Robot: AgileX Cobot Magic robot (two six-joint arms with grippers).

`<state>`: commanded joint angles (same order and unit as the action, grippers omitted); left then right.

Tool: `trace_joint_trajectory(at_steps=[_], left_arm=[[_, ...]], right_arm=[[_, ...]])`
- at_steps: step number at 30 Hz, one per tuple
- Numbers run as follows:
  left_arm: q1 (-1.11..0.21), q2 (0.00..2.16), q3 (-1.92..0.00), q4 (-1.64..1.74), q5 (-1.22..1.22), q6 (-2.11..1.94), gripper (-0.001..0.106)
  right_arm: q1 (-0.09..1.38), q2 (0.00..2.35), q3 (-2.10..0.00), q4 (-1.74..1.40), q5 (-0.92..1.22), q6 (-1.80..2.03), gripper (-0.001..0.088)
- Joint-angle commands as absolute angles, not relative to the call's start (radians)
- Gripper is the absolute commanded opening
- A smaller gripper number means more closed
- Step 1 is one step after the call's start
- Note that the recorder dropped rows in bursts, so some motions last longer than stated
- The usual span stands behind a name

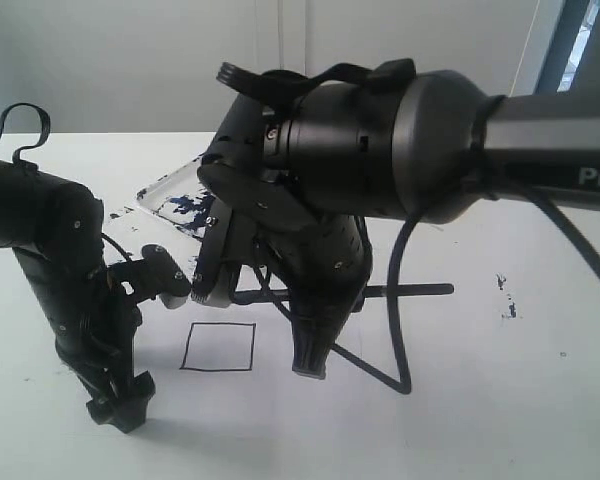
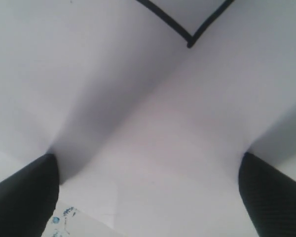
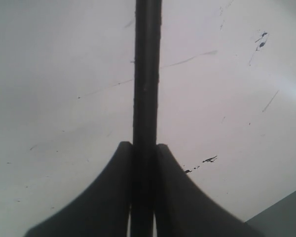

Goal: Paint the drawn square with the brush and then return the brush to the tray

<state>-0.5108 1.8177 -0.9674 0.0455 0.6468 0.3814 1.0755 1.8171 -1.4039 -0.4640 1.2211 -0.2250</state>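
While my right gripper (image 3: 144, 153) pinches the brush (image 3: 147, 74) tight above the paper (image 1: 460, 400), the left gripper (image 2: 148, 197) gapes empty beside the blank square (image 1: 218, 347); tray (image 1: 165, 190) behind.

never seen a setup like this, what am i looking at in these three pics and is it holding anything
This is a robot with two arms, each ending in a claw. The wide picture is from a camera off the arms; the other two come from cameras on each wrist, looking past the claw.

A white paper sheet covers the surface, bearing the drawn square, still blank inside. Behind it sits the tray, smeared with dark blue paint.

The right claw is shut on the brush, the thin black stick. The left claw is open and holds nothing, close above the paper near a corner of the square.
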Motion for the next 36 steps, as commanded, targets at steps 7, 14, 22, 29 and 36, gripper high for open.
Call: trace_joint_trajectory(at_steps=[7,14,22,29,36], left_arm=[[-0.511,1.838,-0.967,0.045,0.647,0.381,0.099],[-0.511,1.84,-0.967,0.045,0.645,0.38,0.099],[-0.511,1.84,-0.967,0.045,0.643,0.374,0.099],[-0.511,1.84,-0.967,0.045,0.643,0.37,0.099],[-0.511,1.84,-0.967,0.045,0.643,0.37,0.099]], right_arm=[[1.076,1.817,-1.404,-0.393,1.221,-0.244,0.0],[1.076,1.817,-1.404,-0.388,1.221,-0.255,0.0],[1.076,1.817,-1.355,-0.381,1.221,-0.266,0.0],[1.076,1.819,-1.354,-0.405,1.221,-0.266,0.0],[1.076,1.828,-1.354,-0.421,1.221,-0.264,0.0]])
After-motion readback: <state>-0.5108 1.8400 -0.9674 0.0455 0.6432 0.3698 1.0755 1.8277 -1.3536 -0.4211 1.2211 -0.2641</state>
